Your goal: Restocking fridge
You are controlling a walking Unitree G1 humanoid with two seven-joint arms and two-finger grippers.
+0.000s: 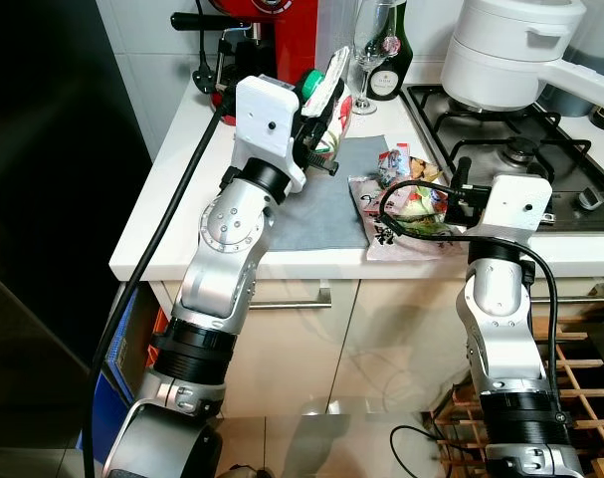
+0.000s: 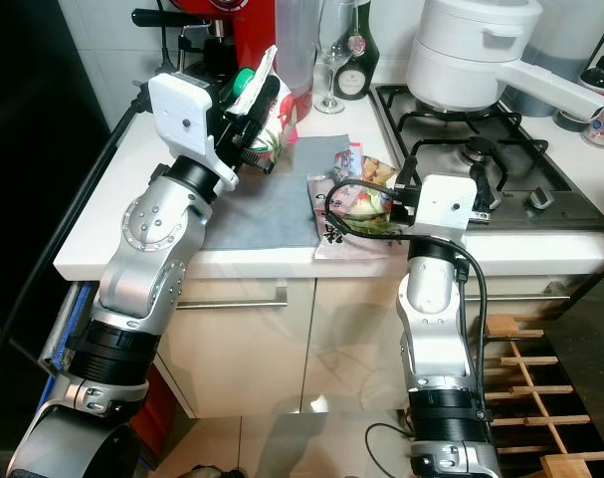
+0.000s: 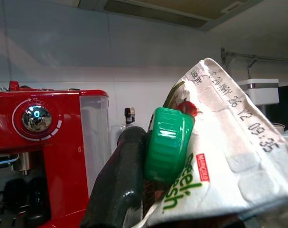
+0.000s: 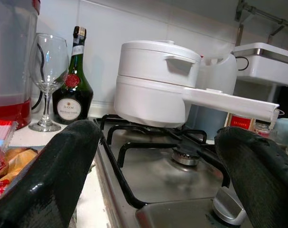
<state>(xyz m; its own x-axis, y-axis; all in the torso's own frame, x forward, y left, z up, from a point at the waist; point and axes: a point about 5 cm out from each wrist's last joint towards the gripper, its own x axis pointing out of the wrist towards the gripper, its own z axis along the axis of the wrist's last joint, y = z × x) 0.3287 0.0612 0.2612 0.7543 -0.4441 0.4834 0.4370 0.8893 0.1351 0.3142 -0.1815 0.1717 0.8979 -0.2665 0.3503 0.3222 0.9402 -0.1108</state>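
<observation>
While the carton (image 1: 326, 100) with the green cap (image 3: 166, 144) was pinched near its top by the left gripper (image 1: 319, 129) above the counter (image 1: 172, 214), a slip was judged possible, the folded top offering little purchase. The right gripper (image 4: 153, 175) was held spread beside the snack packets (image 1: 409, 204), which could be nudged off the edge.

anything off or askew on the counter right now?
Yes: a food packet juts over the front edge of the countertop, beside the open right gripper, and could slide off. The carton with the green cap, held by the left gripper, is tilted, its top seam crumpled. No spills seen.
</observation>
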